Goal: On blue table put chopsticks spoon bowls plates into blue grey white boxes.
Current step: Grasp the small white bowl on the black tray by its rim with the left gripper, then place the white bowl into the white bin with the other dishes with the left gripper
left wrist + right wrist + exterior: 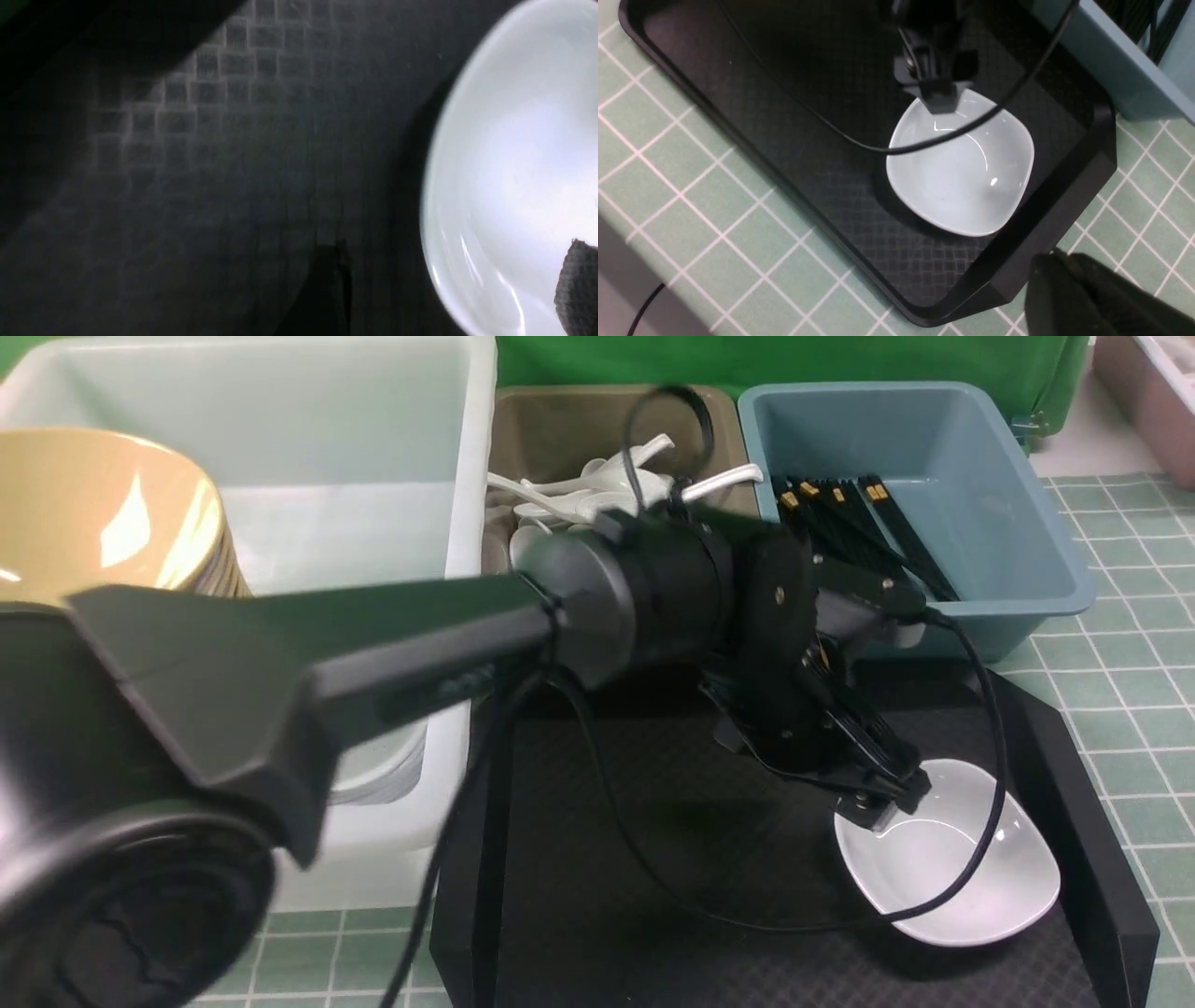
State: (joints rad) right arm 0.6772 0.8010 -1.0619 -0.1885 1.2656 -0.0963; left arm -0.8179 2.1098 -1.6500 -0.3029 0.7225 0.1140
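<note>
From the front, the left arm reaches across the black tray (1074,775). The left gripper (882,810) is down at the rim of the white bowl (962,877), on the side facing the tray's middle. The bowl sits on the tray close to its right edge, toward the near corner. Left of the tray stands the white box (467,448) with a stack of yellow bowls (103,513), and behind the tray the grey box (560,420) with white spoons (579,490) and the blue box (1027,523) with chopsticks (840,513).

In the left wrist view the jaws are apart with nothing gripped. One fingertip pad (578,287) hangs over the bowl's inside, and the other finger (327,289), a dark shape, is over the tray mat outside, so the rim runs between them. To my eye the step is pinching that rim. I'd want the rim well down between the pads before closing. The glaze looks slick, so a shallow bite could slip. After that, a straight, level lift should clear the tray's right wall before the bowl is carried to the white box.

In the right wrist view the right gripper (1069,294) is a dark blur off the tray's corner, over the checked table (714,196). Its jaws are together and empty. It is well apart from the bowl and best kept out of the carry path.
</note>
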